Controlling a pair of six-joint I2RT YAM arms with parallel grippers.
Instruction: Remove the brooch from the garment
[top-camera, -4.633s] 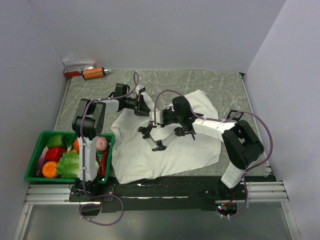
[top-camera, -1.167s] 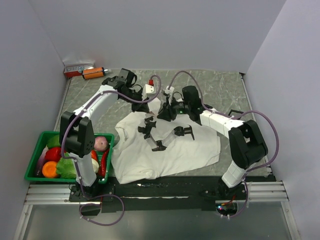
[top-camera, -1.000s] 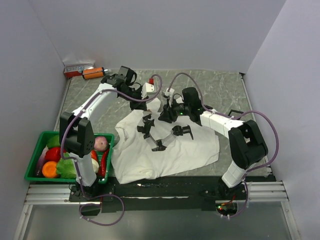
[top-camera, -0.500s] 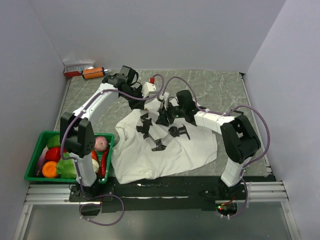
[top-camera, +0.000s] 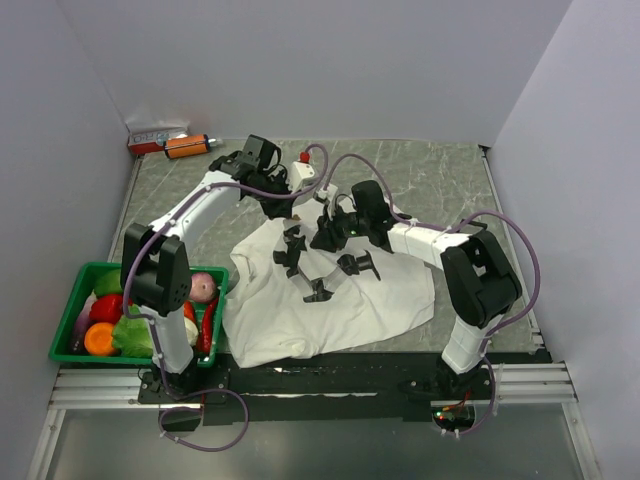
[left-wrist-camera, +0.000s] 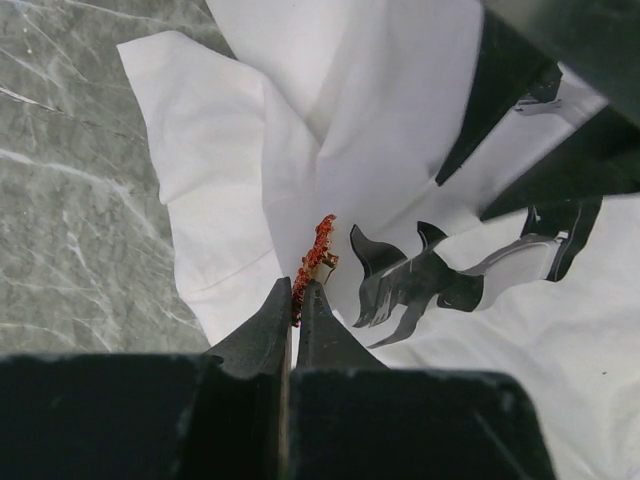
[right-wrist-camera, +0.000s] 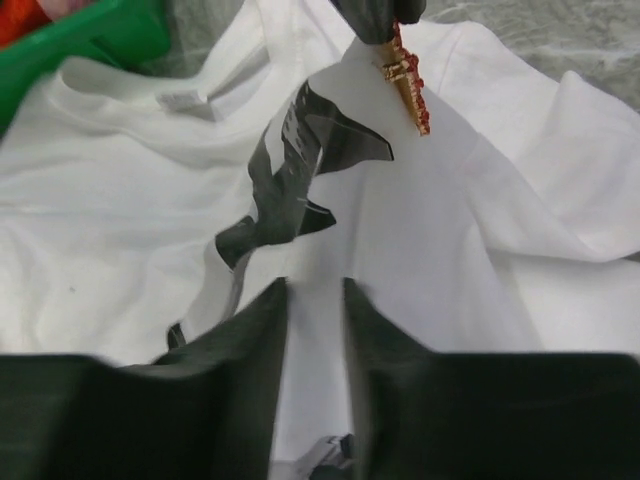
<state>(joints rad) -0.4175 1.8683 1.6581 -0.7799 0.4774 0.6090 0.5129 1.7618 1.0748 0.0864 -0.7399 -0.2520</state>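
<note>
The left gripper (left-wrist-camera: 295, 312) is clamped tight on the lower end of the brooch (left-wrist-camera: 313, 262), a small red and gold piece that juts out past the fingertips. The garment (left-wrist-camera: 220, 150) meets the brooch there. In the right wrist view the white cloth rises in a peak up to it, with 1 of the black printed shapes running down the slope just below. The rest of the shirt lies rumpled on the grey marbled table (left-wrist-camera: 60, 200).

The right gripper (right-wrist-camera: 315, 330) is low over the shirt front, just beside the raised peak and below the brooch. Its 2 fingers stand a narrow gap apart, with white cloth showing between them. Whether they touch the cloth cannot be told.

Well apart, a green basket (top-camera: 68, 300) of vegetables sits at the table's near left, and an orange bottle (top-camera: 187, 146) lies at the far left corner.
</note>
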